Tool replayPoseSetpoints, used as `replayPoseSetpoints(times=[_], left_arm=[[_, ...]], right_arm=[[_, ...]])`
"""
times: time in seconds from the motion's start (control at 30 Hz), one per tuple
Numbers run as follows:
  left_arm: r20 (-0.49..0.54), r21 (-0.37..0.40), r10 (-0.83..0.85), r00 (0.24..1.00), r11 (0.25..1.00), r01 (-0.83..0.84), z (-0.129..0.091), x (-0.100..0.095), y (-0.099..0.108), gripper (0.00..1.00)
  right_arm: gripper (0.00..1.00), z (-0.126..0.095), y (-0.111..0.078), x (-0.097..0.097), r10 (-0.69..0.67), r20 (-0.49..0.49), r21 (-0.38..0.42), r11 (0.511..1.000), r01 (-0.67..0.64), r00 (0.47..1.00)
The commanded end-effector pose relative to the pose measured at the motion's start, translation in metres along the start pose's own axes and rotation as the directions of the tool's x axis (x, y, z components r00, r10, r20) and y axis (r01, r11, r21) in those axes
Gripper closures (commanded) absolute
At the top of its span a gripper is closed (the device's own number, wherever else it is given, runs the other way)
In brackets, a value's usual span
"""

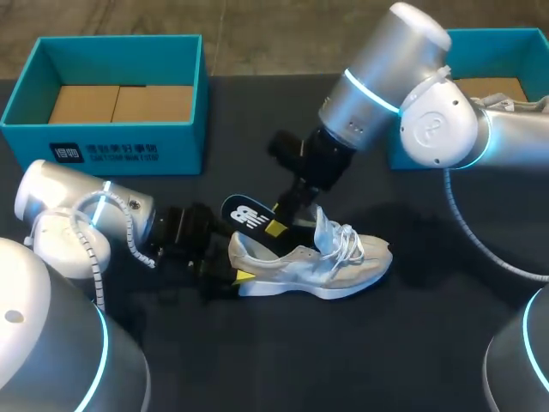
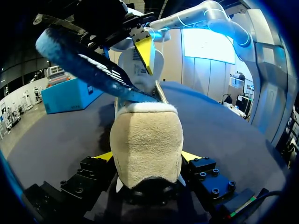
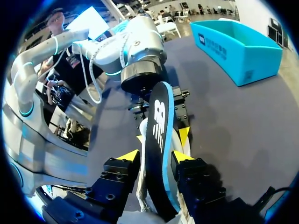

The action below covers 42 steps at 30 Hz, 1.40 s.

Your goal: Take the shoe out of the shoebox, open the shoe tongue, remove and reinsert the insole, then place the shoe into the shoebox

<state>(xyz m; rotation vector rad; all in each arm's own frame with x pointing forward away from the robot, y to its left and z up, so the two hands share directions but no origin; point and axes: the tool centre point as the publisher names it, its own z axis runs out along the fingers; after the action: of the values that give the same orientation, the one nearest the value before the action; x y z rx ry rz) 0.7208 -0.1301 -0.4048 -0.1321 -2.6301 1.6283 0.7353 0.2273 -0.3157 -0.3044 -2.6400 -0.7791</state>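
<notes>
Shoe lies on its sole mid-counter, pale grey-white, toe toward your right arm's side, heel toward your left arm. Laces sit loose on top.

Insole, dark with a blue edge, sticks up at a tilt out of the shoe's opening. Its lower end is down in the shoe, the rest is in the air above the heel.

Your left end effector comes in low along the counter and is clamped on the shoe's heel. The fingers are set wide, one yellow tip pressed on each side of the heel.

Your right end effector comes down from above and is closing on the insole. The fingers are about half open, with the insole's thin body between them but not touching both tips.

The two end effectors are close, the right one just above the left.

Left box, teal and open with a brown floor, sits at the far edge behind your left arm, well apart from the shoe. Right box, also teal, is at the far right, mostly hidden by your right arm.
</notes>
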Motion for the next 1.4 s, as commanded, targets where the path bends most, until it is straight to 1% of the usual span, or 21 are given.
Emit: replayPoseSetpoints(times=[0.03, 0.17, 0.23, 0.27, 0.3, 0.33, 0.47, 0.57, 0.73, 0.83, 0.9, 1.4], left_arm=[[0.0, -0.004, -0.001, 1.0, 1.0, 0.001, 0.001, 0.0, 0.003, 1.0], [0.0, -0.004, -0.001, 1.0, 1.0, 0.001, 0.001, 0.0, 0.003, 1.0], [0.0, -0.004, -0.001, 1.0, 1.0, 0.001, 0.001, 0.0, 0.003, 1.0], [0.0, -0.004, -0.001, 1.0, 1.0, 0.001, 0.001, 0.0, 0.003, 1.0], [0.0, -0.004, -0.001, 1.0, 1.0, 0.001, 0.001, 0.0, 0.003, 1.0], [0.0, -0.004, -0.001, 1.0, 1.0, 0.001, 0.001, 0.0, 0.003, 1.0], [0.0, -0.004, -0.001, 1.0, 1.0, 0.001, 0.001, 0.0, 0.003, 1.0], [0.0, -0.004, -0.001, 1.0, 1.0, 0.001, 0.001, 0.0, 0.003, 1.0], [0.0, -0.004, -0.001, 1.0, 1.0, 0.001, 0.001, 0.0, 0.003, 1.0], [0.0, -0.004, -0.001, 1.0, 1.0, 0.001, 0.001, 0.0, 0.003, 1.0], [0.0, -0.004, -0.001, 1.0, 1.0, 0.001, 0.001, 0.0, 0.003, 1.0], [0.0, -0.004, -0.001, 1.0, 1.0, 0.001, 0.001, 0.0, 0.003, 1.0]], right_arm=[[0.62, 0.009, 0.008, -0.003, -0.001, -0.013, 0.018, 1.0, 0.002, 1.0], [0.67, 0.01, 0.008, -0.003, 0.002, -0.015, 0.025, 1.0, -0.002, 1.0], [0.76, 0.011, 0.008, -0.003, 0.005, -0.016, 0.027, 1.0, -0.004, 1.0], [0.84, 0.012, 0.008, -0.003, 0.007, -0.017, 0.031, 1.0, -0.006, 1.0], [0.95, 0.012, 0.008, -0.003, 0.008, -0.019, 0.03, 1.0, -0.008, 1.0], [1.0, 0.012, 0.008, -0.003, 0.009, -0.02, 0.03, 1.0, -0.009, 1.0], [1.0, 0.012, 0.011, -0.003, 0.005, -0.02, 0.022, 1.0, -0.005, 1.0], [1.0, 0.009, 0.018, -0.001, 0.001, -0.005, -0.019, 1.0, -0.001, 1.0], [1.0, -0.004, 0.04, 0.0, -0.032, 0.04, -0.084, 0.996, 0.035, 0.999], [1.0, -0.01, 0.056, 0.0, -0.062, 0.067, -0.099, 0.993, 0.069, 0.996], [1.0, -0.014, 0.069, 0.0, -0.063, 0.103, -0.135, 0.988, 0.076, 0.993], [1.0, -0.014, 0.069, 0.0, -0.063, 0.103, -0.135, 0.988, 0.076, 0.993]])
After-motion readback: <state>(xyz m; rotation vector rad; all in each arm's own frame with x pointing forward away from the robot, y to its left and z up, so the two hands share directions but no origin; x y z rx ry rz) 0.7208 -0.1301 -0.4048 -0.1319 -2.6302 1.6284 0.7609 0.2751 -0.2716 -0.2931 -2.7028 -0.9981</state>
